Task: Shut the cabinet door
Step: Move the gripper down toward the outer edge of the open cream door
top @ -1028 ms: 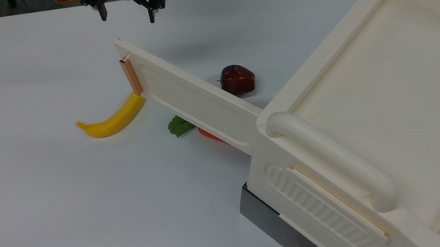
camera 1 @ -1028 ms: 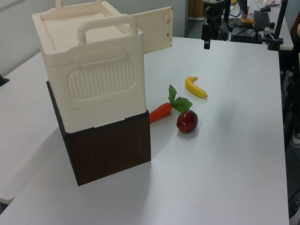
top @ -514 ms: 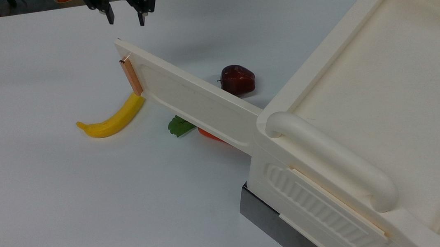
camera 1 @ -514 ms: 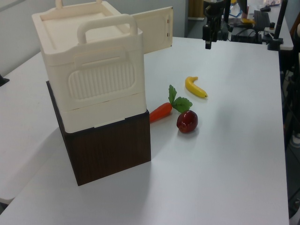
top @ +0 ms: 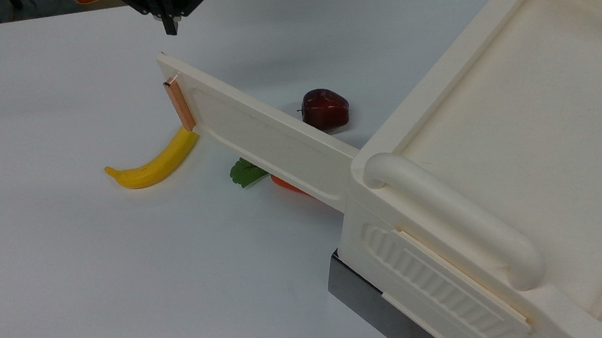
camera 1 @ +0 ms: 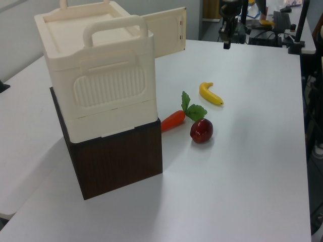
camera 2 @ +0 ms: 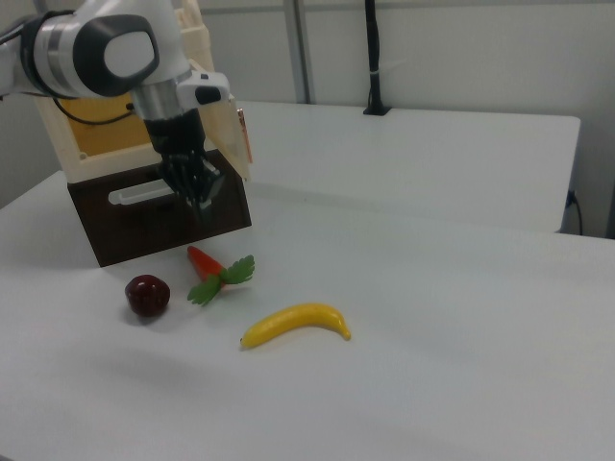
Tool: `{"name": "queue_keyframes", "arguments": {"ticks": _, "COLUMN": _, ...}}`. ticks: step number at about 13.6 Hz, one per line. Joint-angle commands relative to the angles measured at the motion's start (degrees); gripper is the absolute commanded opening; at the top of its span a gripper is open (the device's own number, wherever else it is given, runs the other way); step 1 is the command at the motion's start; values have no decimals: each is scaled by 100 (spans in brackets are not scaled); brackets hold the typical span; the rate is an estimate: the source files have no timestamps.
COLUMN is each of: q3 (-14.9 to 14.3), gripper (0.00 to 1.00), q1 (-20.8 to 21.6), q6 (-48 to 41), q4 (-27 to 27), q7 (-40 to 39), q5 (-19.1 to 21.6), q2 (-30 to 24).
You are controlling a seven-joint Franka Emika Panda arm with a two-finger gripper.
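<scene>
Since a second ago the gripper (top: 170, 29) has drawn its two fingers together: they stood well apart then, and now the black tips meet in a single point with nothing between them. It hangs in the air above the white table (top: 62, 264), beyond the free end of the cabinet door (top: 257, 134) and apart from it, near the top view's upper edge. In the right view the gripper (camera 2: 202, 206) points downward in front of the cabinet's dark base (camera 2: 144, 216).

The cabinet door stands wide open, jutting out from the cream cabinet (top: 504, 157) toward the top view's upper left, with its copper-coloured strip (top: 179, 104) at the far end. In the left view the door (camera 1: 164, 33) sticks out from behind the cabinet (camera 1: 96, 75) toward the left view's right.

On the table lie a yellow banana (top: 156, 163), its tip just beside the door's free end in the top view, a dark red apple (top: 325, 109) on the door's far side, and an orange carrot (camera 1: 173, 120) with green leaves (top: 246, 172), partly hidden under the door in the top view. In the left view the carrot's leaves touch the apple (camera 1: 201, 130).
</scene>
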Motion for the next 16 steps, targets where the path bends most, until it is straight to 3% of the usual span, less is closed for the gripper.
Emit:
{"name": "queue_keyframes", "arguments": {"ticks": 1, "q3": -7, "gripper": 0, "q1": -5, "q6": -39, "q4": 628, "q7": 132, "q5": 21, "q2": 47}}
{"name": "queue_keyframes", "arguments": {"ticks": 4, "q3": -7, "gripper": 0, "q1": 4, "q6": 223, "q4": 1155, "q7": 176, "q5": 47, "q2": 65}}
{"name": "queue_keyframes", "arguments": {"ticks": 6, "q3": -16, "gripper": 0, "q1": -5, "q6": 1108, "q4": 1403, "q7": 761, "q5": 162, "q2": 65}}
{"name": "queue_keyframes", "arguments": {"ticks": 10, "q3": 19, "gripper": 0, "q1": 47, "q6": 2910, "q4": 1422, "q7": 2308, "q5": 110, "q2": 310}}
{"name": "queue_keyframes", "arguments": {"ticks": 16, "q3": 63, "gripper": 0, "q1": 83, "q6": 4670, "q4": 1396, "q7": 3418, "q5": 153, "q2": 1154}}
